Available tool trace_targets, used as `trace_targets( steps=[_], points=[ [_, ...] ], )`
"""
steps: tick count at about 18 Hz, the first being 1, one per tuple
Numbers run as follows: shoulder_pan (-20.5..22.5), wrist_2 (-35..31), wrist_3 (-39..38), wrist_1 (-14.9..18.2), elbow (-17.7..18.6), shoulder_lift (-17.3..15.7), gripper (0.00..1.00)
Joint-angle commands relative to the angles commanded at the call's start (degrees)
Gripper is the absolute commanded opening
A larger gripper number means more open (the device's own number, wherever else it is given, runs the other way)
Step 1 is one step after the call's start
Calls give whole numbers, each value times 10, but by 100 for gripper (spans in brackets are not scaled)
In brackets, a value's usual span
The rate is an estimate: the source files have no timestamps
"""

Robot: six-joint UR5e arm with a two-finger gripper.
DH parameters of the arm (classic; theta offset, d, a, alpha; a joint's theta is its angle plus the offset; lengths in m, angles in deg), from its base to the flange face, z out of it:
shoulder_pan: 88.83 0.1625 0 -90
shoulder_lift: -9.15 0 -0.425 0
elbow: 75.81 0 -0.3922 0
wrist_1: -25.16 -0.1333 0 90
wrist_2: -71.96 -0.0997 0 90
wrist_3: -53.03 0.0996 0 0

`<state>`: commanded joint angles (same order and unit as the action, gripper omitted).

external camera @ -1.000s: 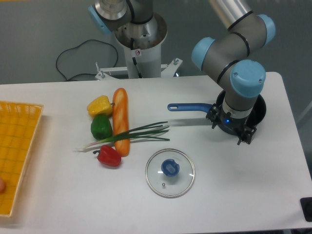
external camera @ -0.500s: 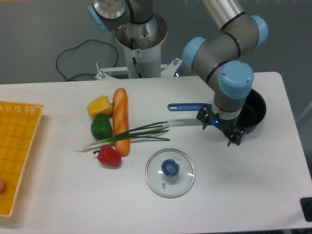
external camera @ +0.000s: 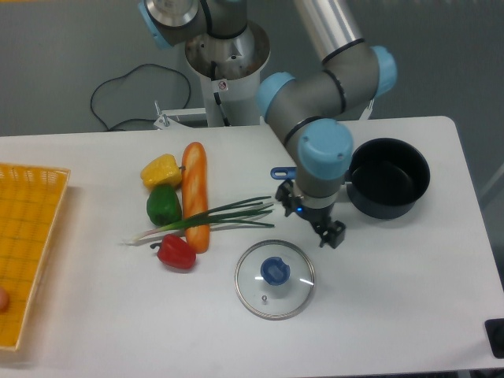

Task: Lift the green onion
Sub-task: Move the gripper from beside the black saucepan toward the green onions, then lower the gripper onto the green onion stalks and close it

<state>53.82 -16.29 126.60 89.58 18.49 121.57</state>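
Tool (external camera: 309, 220) pointing down, opening unclear, just right of green onion (external camera: 206, 220) tips

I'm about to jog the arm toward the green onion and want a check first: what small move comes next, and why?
Probably keep shifting the gripper left along the table, then lower it. It hangs just right of the green onion, near the leaf tips, not over the stalk. The stalk lies across the baguette, between the green bell pepper and red bell pepper, so the free leafy stretch right of the baguette looks the easiest grasp.
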Motion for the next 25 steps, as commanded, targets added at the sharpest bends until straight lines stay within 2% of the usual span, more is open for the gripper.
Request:
trace_targets(
  steps=[3,6,22,25],
  points=[
    [-21,33,-3,-1,11,-12,100],
    [-49,26,-11,1,15,-21,100],
    [-126,26,-47,4,46,-18,100],
    [-131,14,-50,2,69,-18,99]
  ],
)
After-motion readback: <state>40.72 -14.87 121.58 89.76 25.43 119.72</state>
